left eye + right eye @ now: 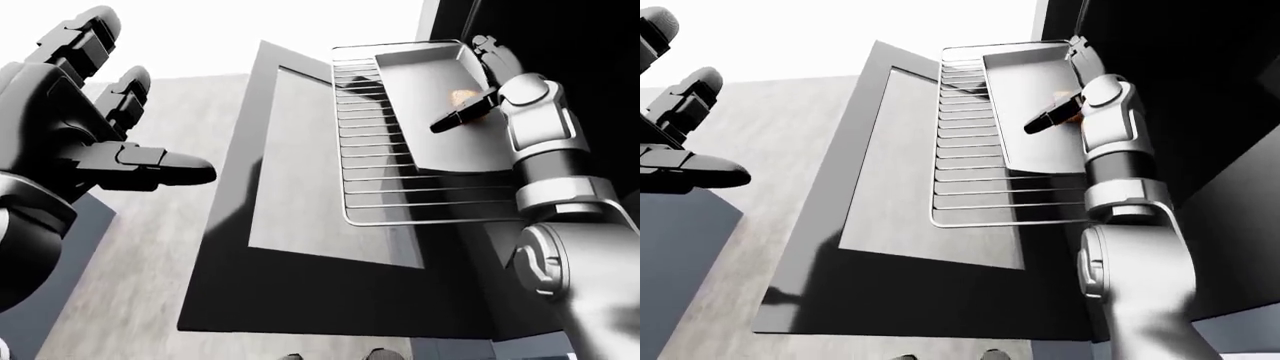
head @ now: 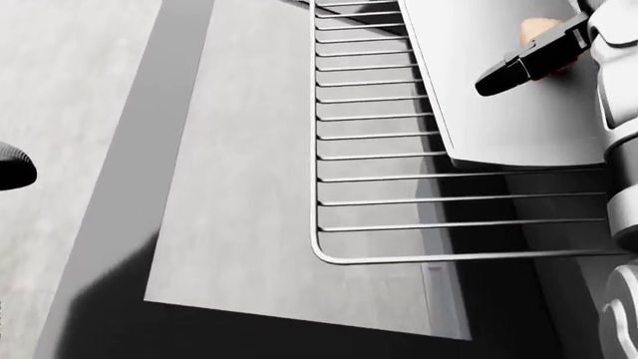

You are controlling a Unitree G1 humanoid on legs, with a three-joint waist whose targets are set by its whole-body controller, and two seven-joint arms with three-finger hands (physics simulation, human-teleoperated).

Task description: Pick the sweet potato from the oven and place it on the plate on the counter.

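Note:
The orange-brown sweet potato (image 2: 536,30) lies on a grey baking tray (image 2: 499,112) near the top right of the head view. The tray rests on a pulled-out wire oven rack (image 2: 369,149). My right hand (image 1: 468,82) hovers over the potato with its fingers spread on both sides of it. One black finger (image 2: 518,63) crosses the potato's lower edge and hides part of it. My left hand (image 1: 140,112) is raised at the left of the left-eye view, open and holding nothing. No plate shows in any view.
The oven door (image 2: 229,187) hangs open and flat to the left of the rack. The dark oven cavity (image 1: 560,30) fills the upper right. Grey floor (image 2: 60,90) lies beyond the door. A blue-grey cabinet block (image 1: 60,247) stands at lower left.

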